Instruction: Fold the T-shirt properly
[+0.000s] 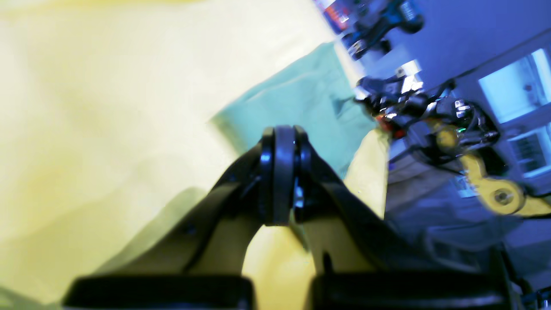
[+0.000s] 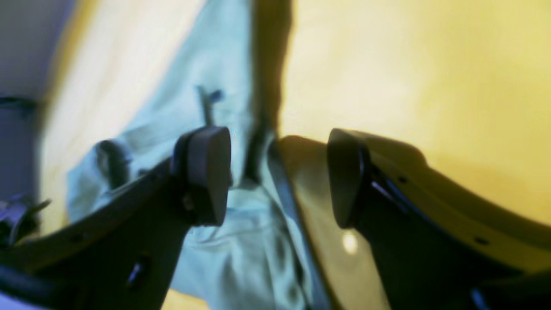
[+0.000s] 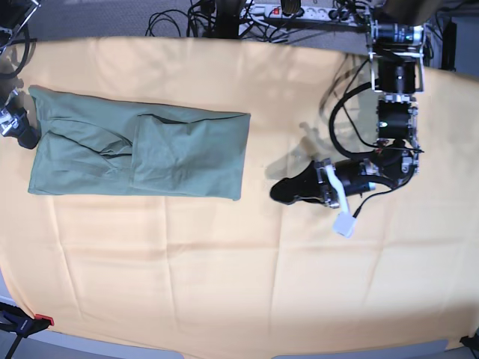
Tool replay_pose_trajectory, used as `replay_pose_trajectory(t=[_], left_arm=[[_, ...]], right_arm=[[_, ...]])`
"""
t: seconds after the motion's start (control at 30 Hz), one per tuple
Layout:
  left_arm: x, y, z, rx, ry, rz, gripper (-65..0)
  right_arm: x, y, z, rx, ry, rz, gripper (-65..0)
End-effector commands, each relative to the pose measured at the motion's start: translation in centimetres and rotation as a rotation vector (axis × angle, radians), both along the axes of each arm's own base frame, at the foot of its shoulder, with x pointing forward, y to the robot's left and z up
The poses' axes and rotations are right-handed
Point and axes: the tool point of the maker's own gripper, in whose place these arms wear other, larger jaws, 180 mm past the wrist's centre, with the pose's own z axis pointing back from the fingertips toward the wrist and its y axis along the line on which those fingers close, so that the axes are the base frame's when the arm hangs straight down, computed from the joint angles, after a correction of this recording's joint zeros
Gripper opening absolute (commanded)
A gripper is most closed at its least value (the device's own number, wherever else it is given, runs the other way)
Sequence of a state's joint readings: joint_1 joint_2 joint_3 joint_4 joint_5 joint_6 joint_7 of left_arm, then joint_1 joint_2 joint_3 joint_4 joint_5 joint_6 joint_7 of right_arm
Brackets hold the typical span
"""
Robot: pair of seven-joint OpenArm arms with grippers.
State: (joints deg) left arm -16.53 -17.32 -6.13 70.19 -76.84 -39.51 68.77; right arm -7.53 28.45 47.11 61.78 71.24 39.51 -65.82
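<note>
The T-shirt lies as a long band on the yellow cloth that covers the tabletop, toward the right arm's side, its sleeves and sides already turned in, so by my reading the lengthwise folding is done and the crosswise fold is in hand. The right hand sits at the shirt's outer end with its fingers spread apart and nothing between them, while the left hand hovers pressed together and empty above the cloth, well apart from the shirt. The next move probably calls for pinching one short end and carrying it squarely over the other.
</note>
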Motion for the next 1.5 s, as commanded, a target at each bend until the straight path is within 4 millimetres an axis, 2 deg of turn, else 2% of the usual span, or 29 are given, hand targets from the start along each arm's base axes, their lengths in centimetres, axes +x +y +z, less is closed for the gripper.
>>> replay_pose_trajectory(t=[0.0,0.1,0.33,0.47,0.53,0.63,0.67,0.83,1.0,1.3,1.47], left_arm=[[1.0,0.7,2.4,-0.035,-0.065,0.015,-65.0],[1.1,1.7,2.8,-0.039,-0.069,0.024,-65.0],[1.0,2.6,2.7,-0.016,-0.067,0.026,-65.0],[1.1,2.7,2.8,-0.011,-0.070,0.027,-65.0],[1.1,2.7,2.9,-0.012,-0.071,0.028,-65.0],[1.0,2.7,2.7,-0.009,-0.067,0.026,-65.0],[1.0,2.7,2.7,-0.011,-0.067,0.027,-65.0],[1.0,2.7,2.7,-0.011,-0.067,0.027,-65.0],[1.0,3.1,2.7,-0.002,-0.068,0.030,-65.0],[1.1,4.2,2.6,0.031,-0.069,0.040,-65.0],[1.1,4.2,2.4,0.040,-0.067,0.039,-65.0]], right_arm=[[-1.3,-0.1,-1.1,-0.015,0.080,0.038,-27.1],[-1.8,1.2,-2.0,0.018,0.120,0.085,-27.1],[-1.7,6.7,-3.1,0.067,0.181,0.301,-27.1],[-0.8,7.2,-3.0,0.056,0.168,0.318,-27.9],[-0.2,7.0,-2.6,0.049,0.154,0.317,-35.5],[0.7,6.8,-2.0,0.043,0.127,0.309,-60.2],[0.9,6.8,-1.9,0.041,0.119,0.305,-65.0],[2.7,6.6,-0.9,0.023,0.078,0.300,-65.0],[4.0,5.7,0.0,-0.081,0.081,0.329,-65.0],[5.6,3.6,5.0,-0.486,0.049,0.405,-65.0],[6.6,3.8,8.7,-0.672,-0.011,0.432,-65.0]])
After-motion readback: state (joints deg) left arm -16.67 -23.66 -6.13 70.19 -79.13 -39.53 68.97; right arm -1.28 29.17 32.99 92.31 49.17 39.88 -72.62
